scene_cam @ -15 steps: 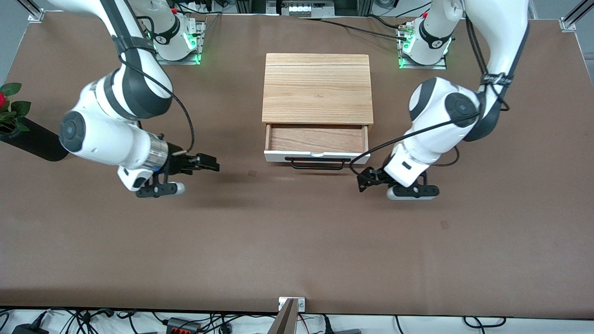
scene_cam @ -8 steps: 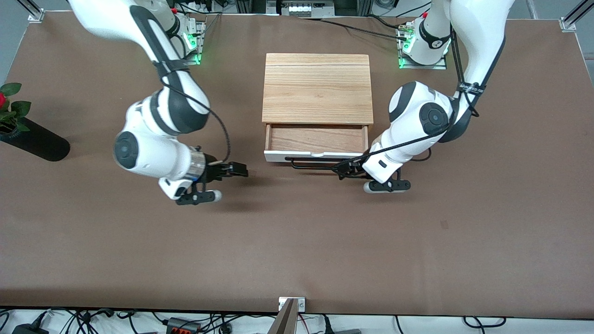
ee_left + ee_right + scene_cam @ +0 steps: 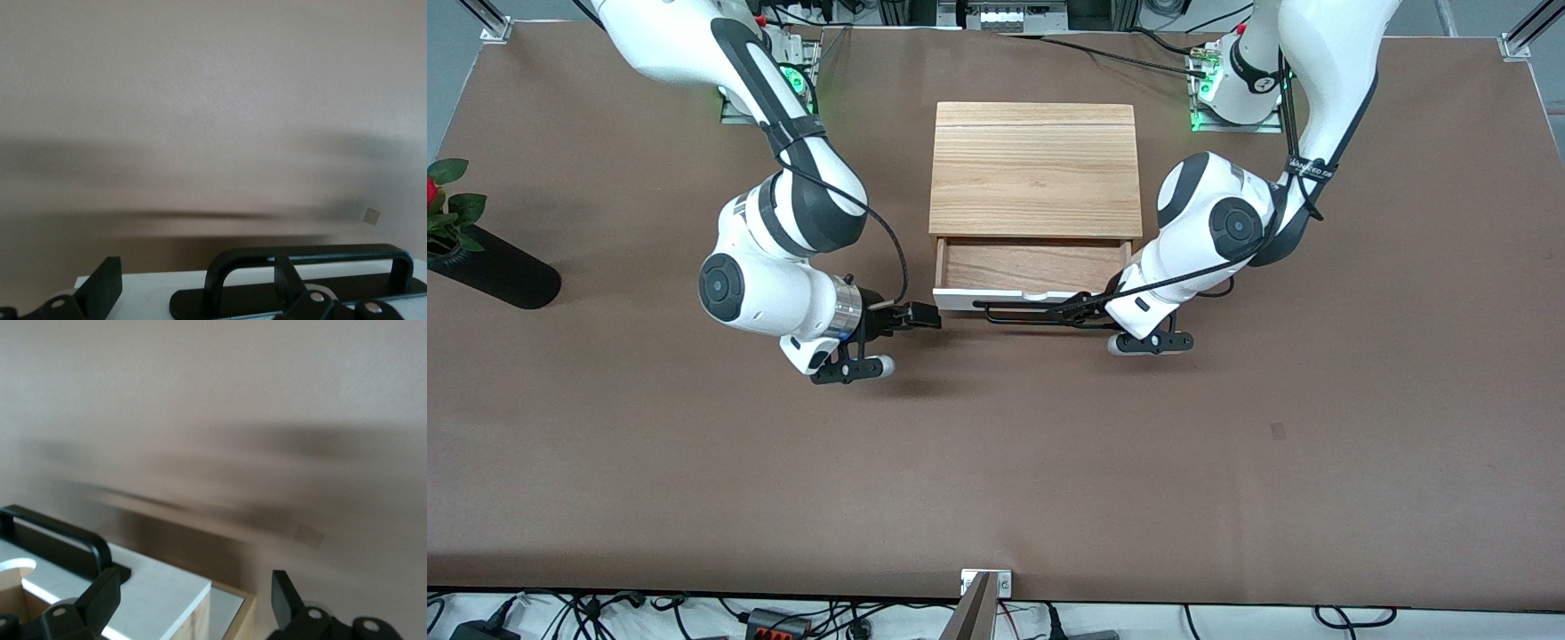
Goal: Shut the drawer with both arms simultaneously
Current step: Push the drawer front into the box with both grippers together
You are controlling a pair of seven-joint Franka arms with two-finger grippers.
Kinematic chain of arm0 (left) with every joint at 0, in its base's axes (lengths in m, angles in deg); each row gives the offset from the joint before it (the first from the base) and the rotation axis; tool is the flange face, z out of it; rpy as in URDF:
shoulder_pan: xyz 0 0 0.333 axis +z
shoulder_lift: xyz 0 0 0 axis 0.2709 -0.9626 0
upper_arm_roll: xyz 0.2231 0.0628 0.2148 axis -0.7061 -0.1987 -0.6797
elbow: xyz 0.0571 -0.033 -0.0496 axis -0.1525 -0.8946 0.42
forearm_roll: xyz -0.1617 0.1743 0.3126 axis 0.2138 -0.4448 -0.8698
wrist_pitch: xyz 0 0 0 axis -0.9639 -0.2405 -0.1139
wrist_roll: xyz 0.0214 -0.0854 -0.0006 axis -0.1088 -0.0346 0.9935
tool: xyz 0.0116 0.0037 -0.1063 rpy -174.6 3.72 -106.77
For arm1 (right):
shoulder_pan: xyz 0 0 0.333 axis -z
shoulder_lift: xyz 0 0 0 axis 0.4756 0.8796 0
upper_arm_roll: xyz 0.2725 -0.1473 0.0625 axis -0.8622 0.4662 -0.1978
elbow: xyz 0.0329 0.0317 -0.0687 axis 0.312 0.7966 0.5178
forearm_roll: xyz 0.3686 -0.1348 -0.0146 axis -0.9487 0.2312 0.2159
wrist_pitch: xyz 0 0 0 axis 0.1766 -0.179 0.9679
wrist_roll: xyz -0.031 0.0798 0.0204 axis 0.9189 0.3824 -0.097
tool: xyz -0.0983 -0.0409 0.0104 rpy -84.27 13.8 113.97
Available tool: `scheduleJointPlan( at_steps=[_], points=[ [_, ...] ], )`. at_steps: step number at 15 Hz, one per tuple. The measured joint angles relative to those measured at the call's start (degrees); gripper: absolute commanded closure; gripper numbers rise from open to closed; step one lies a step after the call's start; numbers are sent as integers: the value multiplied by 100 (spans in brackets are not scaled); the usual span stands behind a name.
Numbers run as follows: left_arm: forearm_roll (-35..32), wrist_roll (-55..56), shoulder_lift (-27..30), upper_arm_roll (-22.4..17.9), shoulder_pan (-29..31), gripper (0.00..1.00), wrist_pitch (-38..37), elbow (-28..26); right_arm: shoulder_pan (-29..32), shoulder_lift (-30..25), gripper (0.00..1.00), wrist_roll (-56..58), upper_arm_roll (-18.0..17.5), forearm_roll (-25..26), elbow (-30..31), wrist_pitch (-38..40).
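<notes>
The drawer [image 3: 1034, 265] stands pulled out of the light oak cabinet [image 3: 1036, 169], showing its reddish-brown inside, white front panel [image 3: 960, 300] and black bar handle [image 3: 1032, 313]. My right gripper [image 3: 921, 316] is open, low at the panel's corner toward the right arm's end. In the right wrist view [image 3: 195, 597] that white corner [image 3: 153, 593] lies between its fingers. My left gripper [image 3: 1079, 311] is open at the handle's end toward the left arm. In the left wrist view [image 3: 197, 287] the panel [image 3: 147, 293] and handle [image 3: 307, 257] are right at its fingers.
A black vase with a red flower [image 3: 489, 267] lies at the right arm's end of the table. Bare brown tabletop [image 3: 996, 462] spreads nearer the front camera than the drawer. Both arm bases stand at the table's edge beside the cabinet.
Both arms have swung inward from the sides to the drawer's front, the right gripper to the panel's corner, the left onto the handle. The drawer has not visibly moved.
</notes>
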Motion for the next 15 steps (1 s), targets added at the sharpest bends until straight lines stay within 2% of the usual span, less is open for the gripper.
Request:
scheduleJointPlan(
  at_steps=[5,15],
  points=[
    [0,-1,1,13,7,0,-266,-7,-189,160,0,0,-1,-47,12,208],
    [9,7,88,245,23,0,-1598,1,-253,221,0,-5,18,-237,-7,1636]
  ],
)
